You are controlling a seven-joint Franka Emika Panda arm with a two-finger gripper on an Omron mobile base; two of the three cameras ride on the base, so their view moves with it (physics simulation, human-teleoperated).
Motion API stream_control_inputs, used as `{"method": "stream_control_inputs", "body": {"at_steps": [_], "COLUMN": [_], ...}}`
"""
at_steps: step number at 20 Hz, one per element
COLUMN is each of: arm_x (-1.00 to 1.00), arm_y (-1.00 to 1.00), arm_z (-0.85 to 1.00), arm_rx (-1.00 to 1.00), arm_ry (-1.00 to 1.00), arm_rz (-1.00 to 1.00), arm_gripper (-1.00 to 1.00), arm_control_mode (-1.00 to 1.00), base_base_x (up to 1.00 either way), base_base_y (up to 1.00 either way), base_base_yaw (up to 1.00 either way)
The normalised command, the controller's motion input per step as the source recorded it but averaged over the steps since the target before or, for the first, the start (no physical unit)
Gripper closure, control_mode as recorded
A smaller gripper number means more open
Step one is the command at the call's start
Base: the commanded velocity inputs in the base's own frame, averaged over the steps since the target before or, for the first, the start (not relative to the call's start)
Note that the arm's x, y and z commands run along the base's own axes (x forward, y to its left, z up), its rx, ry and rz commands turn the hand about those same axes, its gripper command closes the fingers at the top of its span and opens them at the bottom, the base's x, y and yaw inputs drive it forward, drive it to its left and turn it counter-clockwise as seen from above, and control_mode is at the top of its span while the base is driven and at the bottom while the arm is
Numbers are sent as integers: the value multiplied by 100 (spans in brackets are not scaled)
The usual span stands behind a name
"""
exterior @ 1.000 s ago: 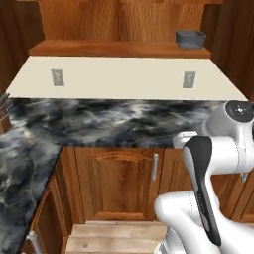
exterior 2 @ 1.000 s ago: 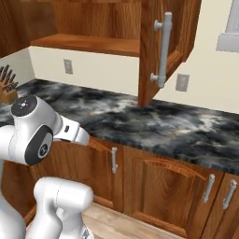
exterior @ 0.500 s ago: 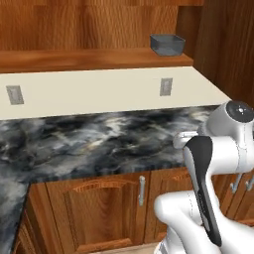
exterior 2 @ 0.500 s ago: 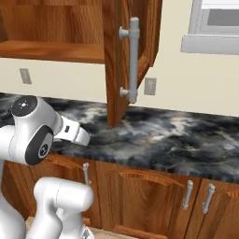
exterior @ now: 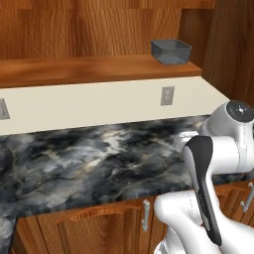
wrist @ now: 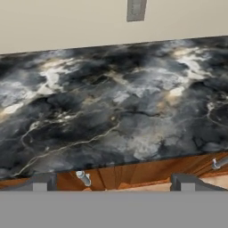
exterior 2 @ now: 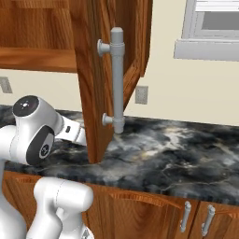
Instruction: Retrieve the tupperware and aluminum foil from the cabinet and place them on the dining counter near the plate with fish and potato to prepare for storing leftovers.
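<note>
Facing the reddish-brown wooden wall cabinet, we see the shallow grey rectangular tupperware on its shelf; our claw, released wide, should rise level before reaching in.

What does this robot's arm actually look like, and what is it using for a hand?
The arm is glossy white, built of rounded, tube-like segments with dark grey to black panels and round caps at the joints. No loose cables show. The gripper shows as two small, blocky dark grey fingertips, set wide apart.
</note>
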Motion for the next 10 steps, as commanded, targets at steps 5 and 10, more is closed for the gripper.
{"method": "stream_control_inputs", "body": {"at_steps": [5,10], "arm_x": [0,0], "arm_y": [0,0], "arm_z": [0,0], "arm_rx": [0,0], "arm_ry": [0,0], "arm_rz": [0,0], "arm_gripper": [-100,-100], "arm_control_mode": [100,100], "base_base_x": [8,42], "base_base_y": [10,24], "base_base_yaw": [0,0]}}
